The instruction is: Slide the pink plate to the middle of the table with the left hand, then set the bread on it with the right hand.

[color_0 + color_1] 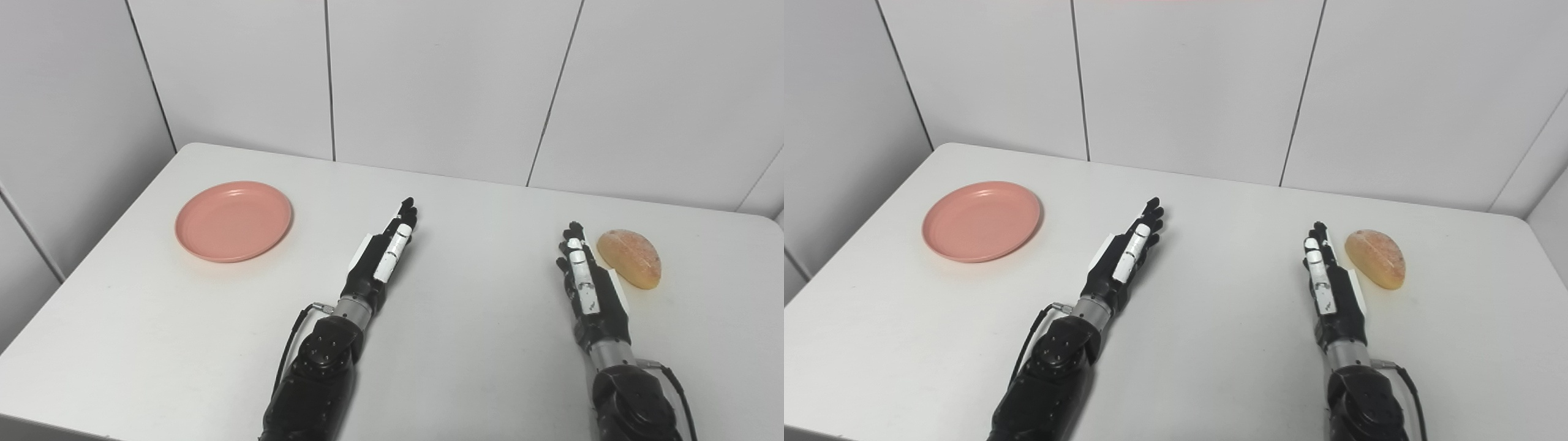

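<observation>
One round pink plate (233,220) and one golden bread (630,258) on the table (465,331); left hand (382,252) and right hand (589,285) lie between them, released, holding nothing.

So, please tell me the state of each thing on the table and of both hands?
pink plate: empty, flat on the table's left side, untouched.
bread: lying on the table at right, not held.
left hand: open, fingers straight, holding nothing.
right hand: open, beside the bread, holding nothing.
</observation>
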